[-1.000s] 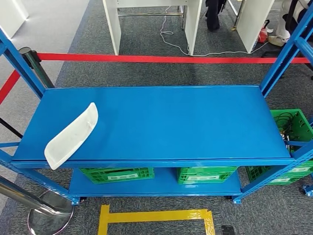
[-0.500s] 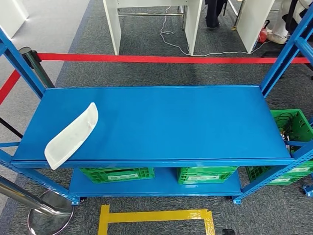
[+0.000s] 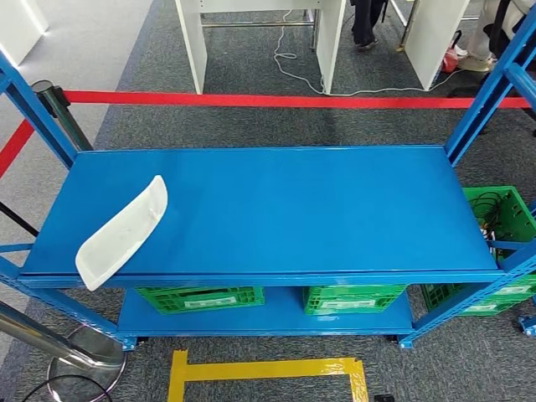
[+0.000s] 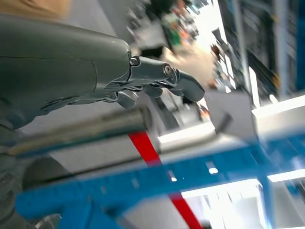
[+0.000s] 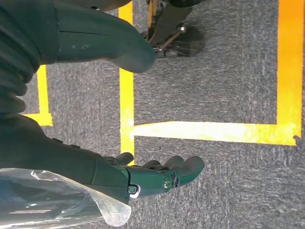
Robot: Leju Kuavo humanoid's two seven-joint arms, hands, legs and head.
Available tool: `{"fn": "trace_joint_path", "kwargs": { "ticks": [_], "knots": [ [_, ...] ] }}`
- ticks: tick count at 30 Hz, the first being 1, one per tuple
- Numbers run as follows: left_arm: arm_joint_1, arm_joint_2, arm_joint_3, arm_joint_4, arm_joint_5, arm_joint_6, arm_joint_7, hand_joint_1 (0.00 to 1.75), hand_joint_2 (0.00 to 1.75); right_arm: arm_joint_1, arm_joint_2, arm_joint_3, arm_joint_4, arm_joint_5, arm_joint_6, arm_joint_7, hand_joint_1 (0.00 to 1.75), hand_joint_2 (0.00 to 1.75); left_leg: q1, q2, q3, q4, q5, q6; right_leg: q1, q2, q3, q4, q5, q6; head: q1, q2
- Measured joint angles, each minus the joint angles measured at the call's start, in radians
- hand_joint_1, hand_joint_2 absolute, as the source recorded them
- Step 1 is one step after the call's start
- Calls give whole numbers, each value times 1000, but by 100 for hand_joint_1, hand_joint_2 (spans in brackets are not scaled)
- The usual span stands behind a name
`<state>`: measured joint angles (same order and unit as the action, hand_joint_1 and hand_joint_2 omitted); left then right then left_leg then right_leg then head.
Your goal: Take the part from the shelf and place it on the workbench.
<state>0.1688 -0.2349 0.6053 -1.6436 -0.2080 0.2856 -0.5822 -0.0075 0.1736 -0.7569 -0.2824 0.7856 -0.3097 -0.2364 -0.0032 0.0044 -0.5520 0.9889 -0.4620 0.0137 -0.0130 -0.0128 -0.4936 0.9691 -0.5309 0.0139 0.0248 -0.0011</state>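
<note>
Nearest, down low, the R hand (image 5: 151, 179) hangs over grey carpet (image 5: 216, 76). Its fingers (image 5: 187, 167) are stretched out with small gaps, thumb apart, nothing in them. Yellow tape lines (image 5: 201, 131) run on the carpet right under the fingertips and past them.

The L hand (image 4: 137, 78) is up beside the shelf frame. Its fingers (image 4: 183, 86) reach out nearly straight, thumb tucked below, holding nothing. A blue shelf bar (image 4: 151, 181) crosses just under the fingers, not touching. A shiny metal post (image 4: 82, 131) lies between the hand and that bar. This pic is blurry, so more I can't tell.

Next comes the blue shelf (image 3: 303, 209). The white part (image 3: 122, 232) lies on the top board at its L end, close to the front edge. It's long and curved, set slantwise, near end poking a bit over the edge. No fingers touch it. It is on the L hand's side, well apart from the R hand.

Under the top board sit green crates (image 3: 201, 298) on the low board, plus 1 more green crate (image 3: 499, 218) w/ black cables at the R end.

A silver stand w/ round foot (image 3: 82, 356) is by the L front corner.

Behind the shelf a red belt (image 3: 285, 101) stretches across. Farther off stand white table legs (image 3: 193, 42) and a loose white cable (image 3: 297, 71) on the floor.
</note>
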Motion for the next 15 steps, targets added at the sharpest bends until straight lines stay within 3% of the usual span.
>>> {"fn": "trace_joint_path", "kwargs": {
  "ticks": [7,15],
  "knots": [
    [3,77,-217,-44,-118,-19,81,0,175,1,0,0,2,43,5,21,0,175,0,0,0,0,0,0,0,1,-1,0,0,0,0,0],
    [-45,160,-443,-54,-237,-94,211,0,175,-2,0,0,4,91,21,34,0,175,0,1,0,1,0,0,0,1,0,0,0,0,0,0]
  ]
}}
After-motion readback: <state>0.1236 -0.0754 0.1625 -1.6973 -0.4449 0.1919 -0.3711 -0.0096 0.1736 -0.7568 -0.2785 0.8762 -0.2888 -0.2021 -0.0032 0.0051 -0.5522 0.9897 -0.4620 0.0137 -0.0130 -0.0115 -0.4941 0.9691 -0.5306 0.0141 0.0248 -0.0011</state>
